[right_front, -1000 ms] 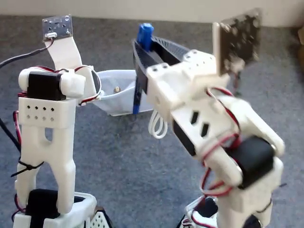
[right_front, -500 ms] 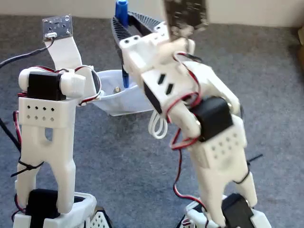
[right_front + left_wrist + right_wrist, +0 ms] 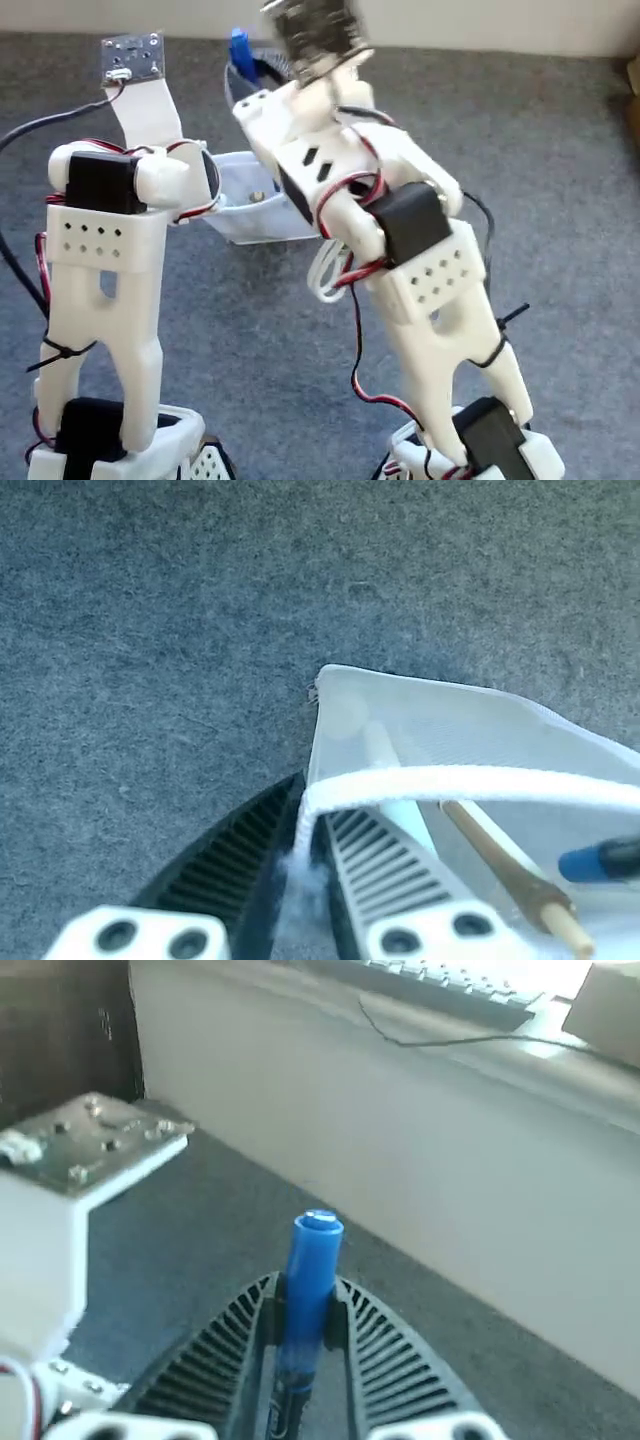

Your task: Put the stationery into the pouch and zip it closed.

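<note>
A translucent white pouch (image 3: 250,210) lies open on the grey carpet between the two arms. My left gripper (image 3: 310,810) is shut on the pouch's rim (image 3: 450,780) and holds the mouth open. Inside the pouch (image 3: 480,730) lie a wooden pencil (image 3: 510,870) and a white pen (image 3: 395,785); a blue tip (image 3: 600,860) shows at the edge. My right gripper (image 3: 305,1305) is shut on an upright blue pen (image 3: 310,1260). Seen from above, the blue pen (image 3: 240,48) stands over the pouch's far side, in the right gripper (image 3: 248,80).
A white looped cord (image 3: 328,272) hangs from the pouch on the near side. The left arm's camera board (image 3: 95,1140) stands close to the right gripper. A pale wall (image 3: 400,1130) borders the carpet at the back.
The right arm has swung left with the blue pen, from the pouch's right end to above its far left side. The left arm has shifted only slightly and kept its grip.
</note>
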You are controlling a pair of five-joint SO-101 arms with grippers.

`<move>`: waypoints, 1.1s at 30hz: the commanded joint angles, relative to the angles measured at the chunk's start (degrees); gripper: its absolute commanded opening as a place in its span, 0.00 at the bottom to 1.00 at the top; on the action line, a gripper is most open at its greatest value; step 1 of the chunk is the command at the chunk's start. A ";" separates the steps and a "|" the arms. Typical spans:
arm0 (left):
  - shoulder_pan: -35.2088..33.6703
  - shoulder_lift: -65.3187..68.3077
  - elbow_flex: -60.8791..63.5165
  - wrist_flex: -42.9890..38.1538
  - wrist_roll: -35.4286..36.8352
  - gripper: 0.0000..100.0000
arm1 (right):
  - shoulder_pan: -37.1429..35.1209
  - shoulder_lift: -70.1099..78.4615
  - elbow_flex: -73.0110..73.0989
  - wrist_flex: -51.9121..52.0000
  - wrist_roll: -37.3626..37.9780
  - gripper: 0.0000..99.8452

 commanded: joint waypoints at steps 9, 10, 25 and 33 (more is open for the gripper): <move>-1.19 1.98 0.92 -0.44 -0.35 0.01 | -0.31 -14.11 13.58 -1.71 3.34 0.01; -1.19 1.98 0.92 -0.44 -0.35 0.01 | -0.31 -15.08 14.73 -1.63 3.34 0.01; -1.19 1.98 4.26 -3.87 -0.35 0.01 | -0.40 -23.43 21.49 -1.36 2.99 0.18; -1.19 1.89 4.18 -3.78 -0.35 0.01 | -0.04 -25.89 21.93 4.18 2.90 0.18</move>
